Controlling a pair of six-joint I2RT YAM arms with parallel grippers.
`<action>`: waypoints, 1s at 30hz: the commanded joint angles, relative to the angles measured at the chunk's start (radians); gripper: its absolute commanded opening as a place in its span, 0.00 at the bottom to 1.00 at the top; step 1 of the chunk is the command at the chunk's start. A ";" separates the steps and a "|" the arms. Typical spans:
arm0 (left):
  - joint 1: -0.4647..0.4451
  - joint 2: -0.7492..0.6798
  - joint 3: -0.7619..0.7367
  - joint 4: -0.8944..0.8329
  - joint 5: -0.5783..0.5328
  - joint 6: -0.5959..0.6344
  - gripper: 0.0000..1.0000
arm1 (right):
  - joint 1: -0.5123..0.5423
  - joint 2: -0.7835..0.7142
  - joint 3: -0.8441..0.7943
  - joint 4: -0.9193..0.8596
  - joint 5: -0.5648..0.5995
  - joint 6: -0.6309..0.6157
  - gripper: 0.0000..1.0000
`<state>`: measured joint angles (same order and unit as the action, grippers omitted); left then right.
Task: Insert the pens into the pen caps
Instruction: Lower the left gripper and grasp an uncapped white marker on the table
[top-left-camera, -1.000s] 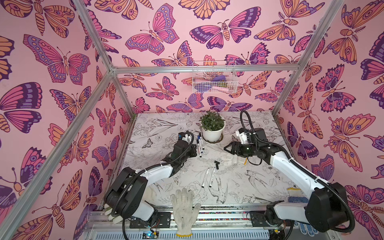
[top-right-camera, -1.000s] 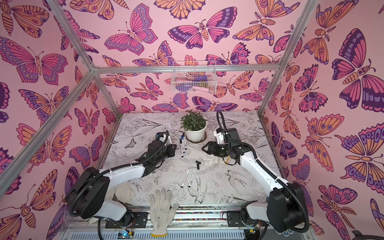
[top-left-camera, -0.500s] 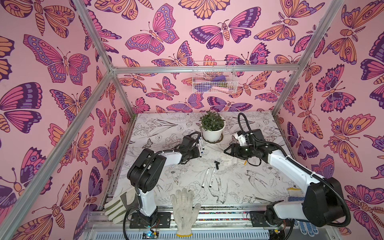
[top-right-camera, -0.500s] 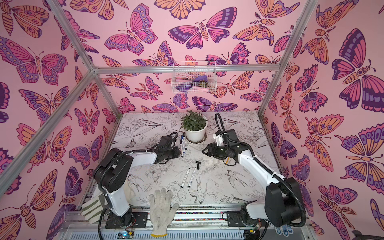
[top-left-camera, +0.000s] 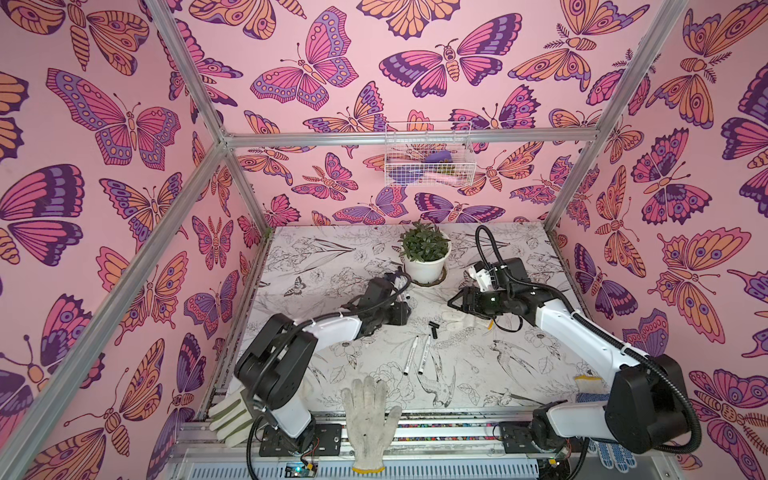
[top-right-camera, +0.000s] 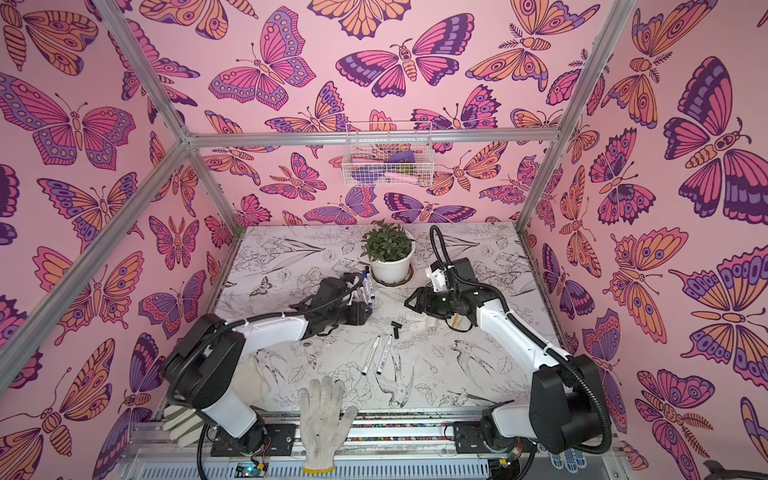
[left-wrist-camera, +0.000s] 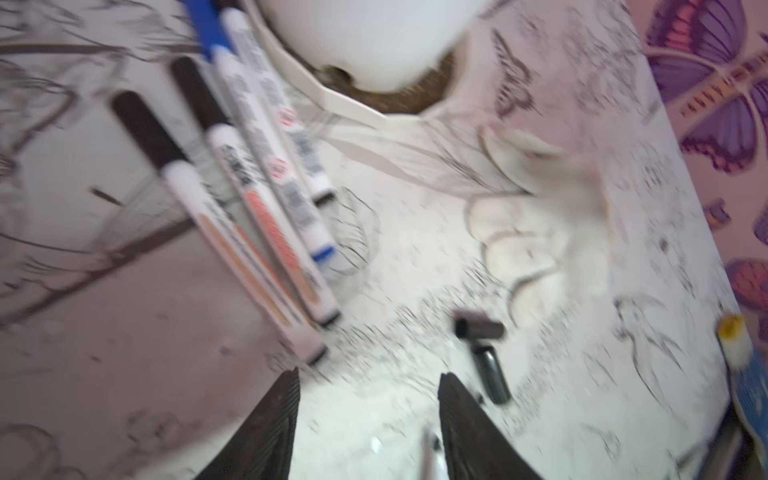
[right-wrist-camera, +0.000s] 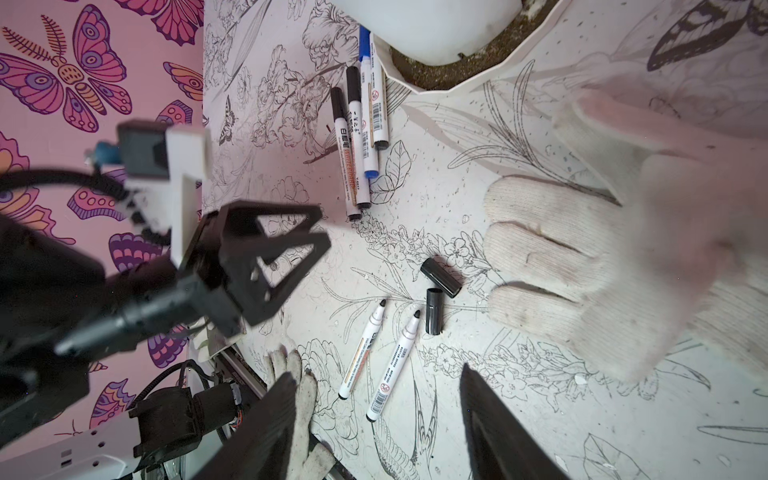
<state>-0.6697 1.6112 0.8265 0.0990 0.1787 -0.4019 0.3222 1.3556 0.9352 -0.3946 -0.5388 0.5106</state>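
Observation:
Two uncapped white pens (right-wrist-camera: 360, 350) (top-left-camera: 417, 354) (top-right-camera: 377, 354) lie side by side mid-table. Just beyond their tips lie two loose black pen caps (right-wrist-camera: 436, 295) (top-left-camera: 433, 329) (top-right-camera: 397, 329) (left-wrist-camera: 484, 353). Several capped pens (left-wrist-camera: 249, 195) (right-wrist-camera: 359, 137) (top-right-camera: 365, 286) lie in a row beside the plant pot. My left gripper (left-wrist-camera: 368, 399) (top-left-camera: 401, 312) is open and empty, hovering between the capped row and the caps. My right gripper (right-wrist-camera: 376, 372) (top-left-camera: 453, 301) is open and empty above the table, right of the uncapped pens.
A white pot with a green plant (top-left-camera: 426, 257) stands at the back middle. One white knitted glove (right-wrist-camera: 602, 257) (left-wrist-camera: 540, 232) lies on the table right of the caps. Another glove (top-left-camera: 370, 415) hangs over the front rail. A wire basket (top-left-camera: 428, 156) hangs on the back wall.
My left gripper has opened and drawn back from the capped pens by the pot toward the table's middle. The right gripper has shifted only slightly.

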 joint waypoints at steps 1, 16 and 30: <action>-0.117 -0.070 -0.074 -0.100 -0.031 0.212 0.60 | 0.003 0.012 0.005 -0.027 0.021 -0.033 0.64; -0.254 0.076 -0.021 -0.355 -0.231 0.212 0.54 | 0.003 0.019 0.007 -0.018 0.011 -0.035 0.63; -0.257 0.152 0.126 -0.424 -0.259 0.212 0.00 | 0.003 0.015 0.003 -0.006 0.011 -0.030 0.63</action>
<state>-0.9241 1.7256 0.9329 -0.2493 -0.0895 -0.1894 0.3222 1.3636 0.9352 -0.4076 -0.5327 0.4934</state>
